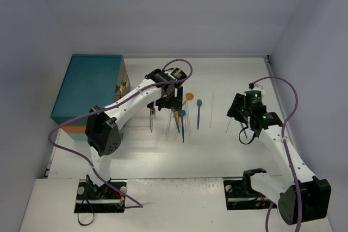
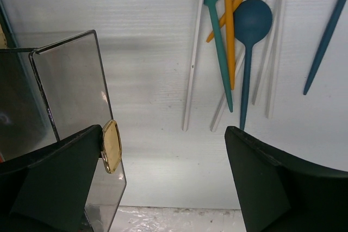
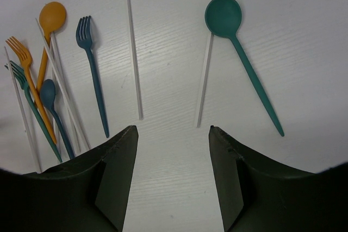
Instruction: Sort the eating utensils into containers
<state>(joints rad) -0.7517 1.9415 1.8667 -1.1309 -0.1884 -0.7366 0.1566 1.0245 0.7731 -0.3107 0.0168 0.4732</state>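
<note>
Clear drawer (image 2: 70,80) is pulled out of teal chest (image 1: 87,88), utensils (image 2: 253,20) left to its right; left gripper held wide open, right gripper part open, both empty

No readable text, labels or numbers anywhere

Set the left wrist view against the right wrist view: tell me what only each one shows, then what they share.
Only the left wrist view: a clear drawer with a gold handle, next to one finger of the open left gripper. Only the right wrist view: the teal spoon lying apart, the bowl of the orange spoon, and the open right gripper. Both: the pile with the blue spoon, teal fork and pale chopsticks.
</note>
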